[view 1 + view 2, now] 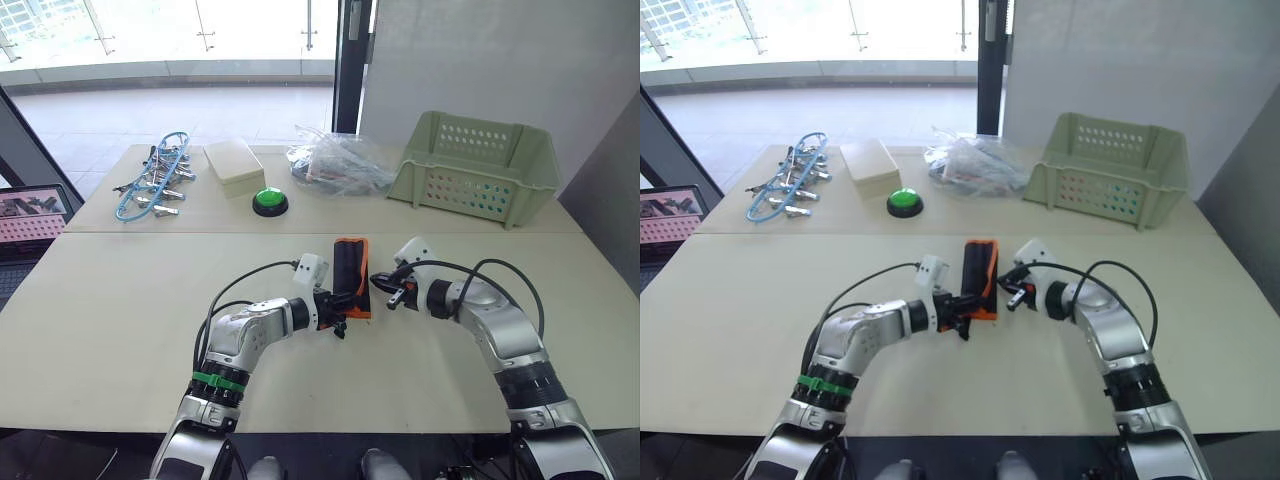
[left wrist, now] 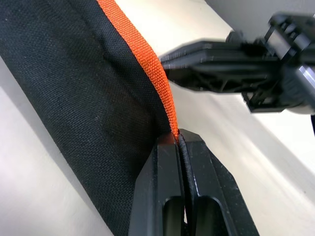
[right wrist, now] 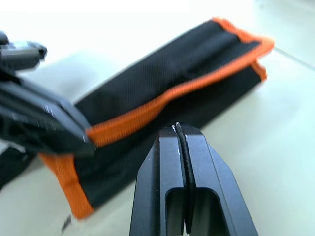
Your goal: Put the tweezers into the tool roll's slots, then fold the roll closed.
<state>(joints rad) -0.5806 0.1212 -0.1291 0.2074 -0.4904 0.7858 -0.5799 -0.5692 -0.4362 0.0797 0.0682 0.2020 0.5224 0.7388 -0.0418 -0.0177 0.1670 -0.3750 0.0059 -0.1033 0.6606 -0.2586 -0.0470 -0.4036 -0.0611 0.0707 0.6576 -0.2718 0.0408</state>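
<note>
The tool roll [image 1: 350,262] lies folded shut in the middle of the table, black with orange edging, its long side running away from me. My left gripper [image 1: 338,306] is shut on the orange edge [image 2: 147,54] at the roll's near end. Just to the right of the roll, my right gripper [image 1: 386,287] is shut and empty, its tips [image 3: 177,129] close to the roll's orange-trimmed side [image 3: 162,83]. The slots are hidden inside the fold. The tweezers are out of sight.
A green plastic basket [image 1: 480,165] stands at the back right. A crumpled clear bag [image 1: 335,165], a green button [image 1: 270,201], a beige box [image 1: 233,165] and silver clips with blue cables [image 1: 155,185] lie along the back. A screen [image 1: 30,215] sits off the left edge.
</note>
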